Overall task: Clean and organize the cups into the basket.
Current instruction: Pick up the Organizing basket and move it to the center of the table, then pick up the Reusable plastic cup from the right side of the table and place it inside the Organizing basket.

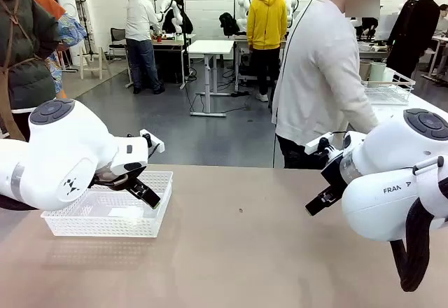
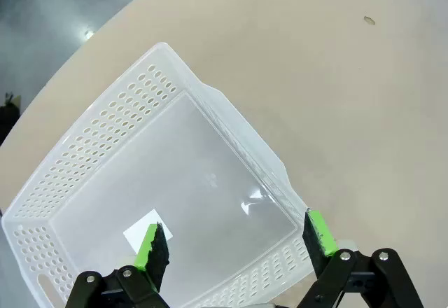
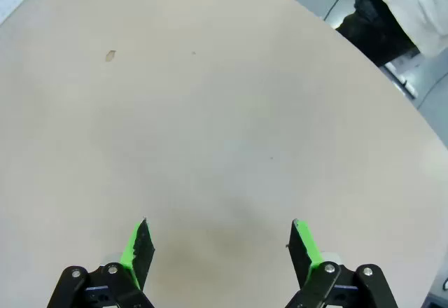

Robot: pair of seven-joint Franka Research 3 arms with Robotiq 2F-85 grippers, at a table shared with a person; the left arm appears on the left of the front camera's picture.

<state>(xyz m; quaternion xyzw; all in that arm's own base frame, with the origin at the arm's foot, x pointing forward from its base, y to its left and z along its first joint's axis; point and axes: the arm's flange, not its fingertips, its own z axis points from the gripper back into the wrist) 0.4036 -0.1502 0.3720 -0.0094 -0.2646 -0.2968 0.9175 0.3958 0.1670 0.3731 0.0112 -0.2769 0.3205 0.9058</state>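
The basket [image 1: 105,225], at lower left of the front view, holds only a small flat white piece. The only cups [image 1: 378,72] I can make out stand in a wire basket [image 1: 392,94] at upper right, beside the person [image 1: 322,77]. The left gripper [image 2: 234,241] hangs spread over the basket's edge, and the right gripper [image 3: 220,241] is spread above bare table [image 3: 210,112]. The task looks barely begun: a cup must come within reach before either gripper can grasp anything.

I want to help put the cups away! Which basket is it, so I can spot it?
Look at the big tan table; on its left side, just below the left gripper, sits the basket. It is white plastic, shallow, with little holes in its sides, unlike the wire basket of thin bars far off at the right.
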